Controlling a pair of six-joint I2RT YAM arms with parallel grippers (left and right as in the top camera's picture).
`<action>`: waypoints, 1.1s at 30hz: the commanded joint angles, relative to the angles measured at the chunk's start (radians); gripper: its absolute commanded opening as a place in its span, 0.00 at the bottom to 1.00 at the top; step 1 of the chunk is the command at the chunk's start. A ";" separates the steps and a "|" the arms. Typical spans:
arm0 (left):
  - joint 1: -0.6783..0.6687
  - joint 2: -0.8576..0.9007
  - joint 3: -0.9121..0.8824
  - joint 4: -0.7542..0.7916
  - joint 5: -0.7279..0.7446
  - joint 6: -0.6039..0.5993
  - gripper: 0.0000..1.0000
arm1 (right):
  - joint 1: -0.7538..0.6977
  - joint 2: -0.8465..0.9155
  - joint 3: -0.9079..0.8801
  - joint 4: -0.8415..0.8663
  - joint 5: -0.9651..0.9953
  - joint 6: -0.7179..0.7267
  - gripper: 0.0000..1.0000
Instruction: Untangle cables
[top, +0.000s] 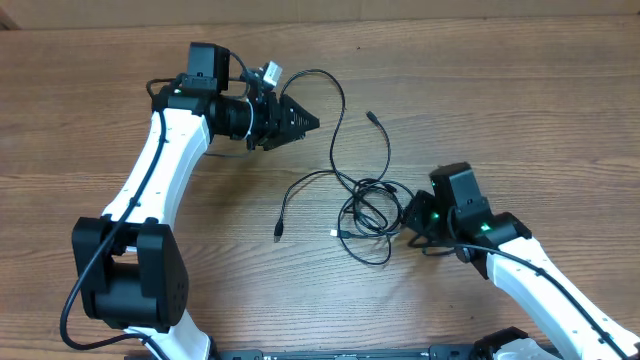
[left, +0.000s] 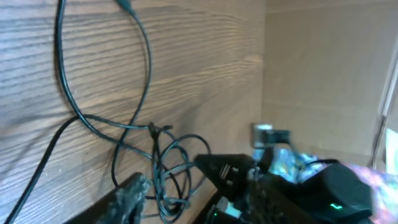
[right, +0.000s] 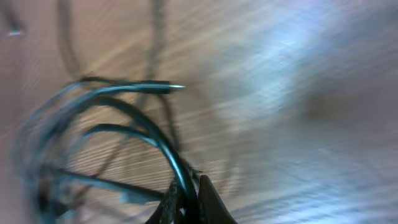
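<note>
The thin black cables (top: 368, 210) lie in a knotted tangle at the table's middle right. Loose plug ends reach out at the back (top: 370, 115) and front left (top: 277, 235). One long cable (top: 335, 90) arcs from the tangle up past my left gripper (top: 312, 123), which hovers turned on its side at the back left, apart from the knot. In the left wrist view its fingers (left: 177, 186) stand apart, with the tangle (left: 165, 168) seen beyond them. My right gripper (top: 408, 218) is at the tangle's right edge. In the right wrist view its fingers (right: 189, 199) are pinched shut on a cable loop (right: 143, 124).
The wooden table (top: 520, 100) stretches all around. My left arm (top: 160, 170) runs along the left side and my right arm (top: 540, 280) comes in from the front right. A tan wall (left: 323, 74) shows beyond the table edge.
</note>
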 joint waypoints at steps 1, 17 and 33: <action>-0.046 -0.023 0.026 -0.003 -0.048 -0.012 0.56 | -0.003 -0.032 0.137 0.016 -0.123 -0.092 0.04; -0.220 -0.023 0.026 -0.039 -0.309 0.047 0.53 | -0.003 -0.032 0.219 0.139 -0.363 -0.132 0.04; -0.363 -0.023 0.026 0.002 -0.972 -0.198 0.39 | -0.003 -0.101 0.325 0.243 -0.655 -0.131 0.04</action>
